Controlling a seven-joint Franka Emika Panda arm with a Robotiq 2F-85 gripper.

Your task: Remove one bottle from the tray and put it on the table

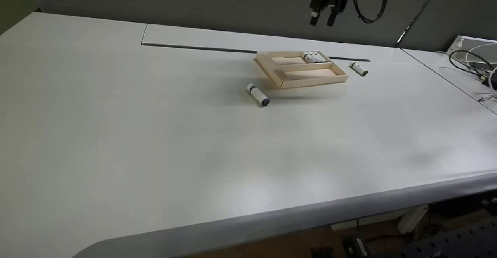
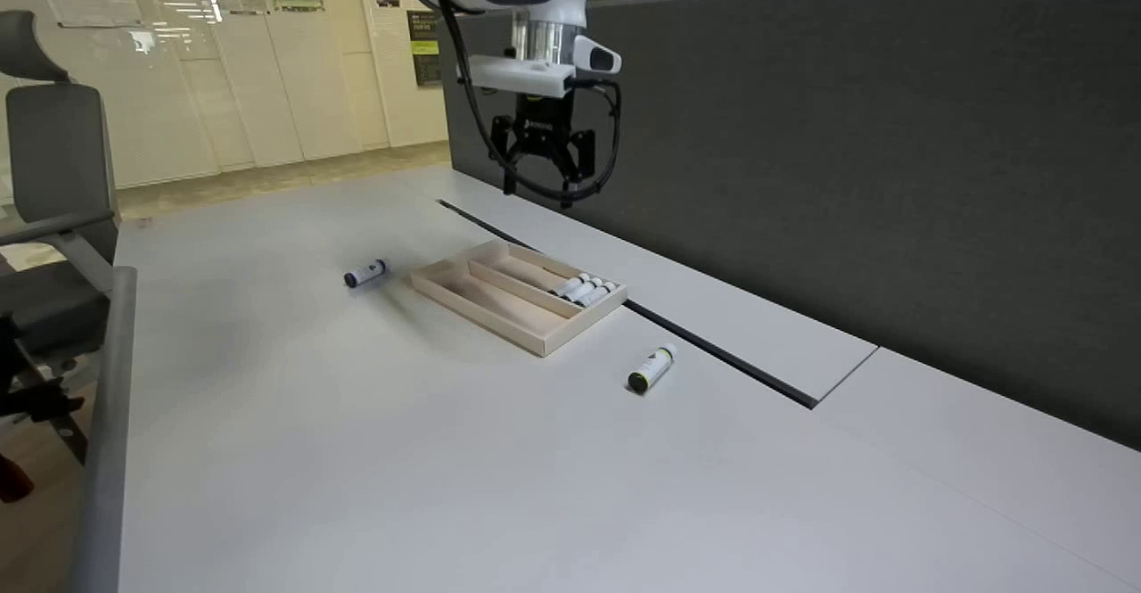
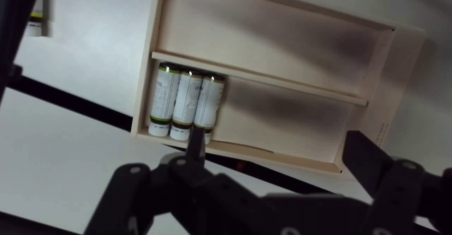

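The gripper [image 2: 538, 193] hangs at twelve o'clock from the tray [image 2: 481, 316] in an exterior view, raised well apart from it. In the wrist view its fingers [image 3: 367, 161] stand spread wide, one tip at about eight o'clock from the tray's middle, the other at about four. The tray is shallow light wood, split lengthwise into two compartments. Three small white bottles [image 3: 188, 99] lie side by side in the compartment on the six o'clock side of that view, gathered at its nine o'clock end. Their dark ends face twelve, their white ends six; the one nearest nine o'clock has green bands, the other two yellowish-brown (a fingertip covers part of the third one's white end from the camera). The task's bottle is among these three, in the tray; which one, I cannot tell.

Two more lie on their sides on the table [image 1: 174, 134]. In an exterior view a blue-ended bottle [image 1: 258, 95] rests near the tray at eight o'clock from it, and a yellow-green-banded bottle [image 1: 358, 69] near it at three o'clock. A long grey strip [image 1: 194, 47] runs along the table, partly hidden by the tray, and a dark grey partition [image 1: 174, 2] stands at twelve o'clock.
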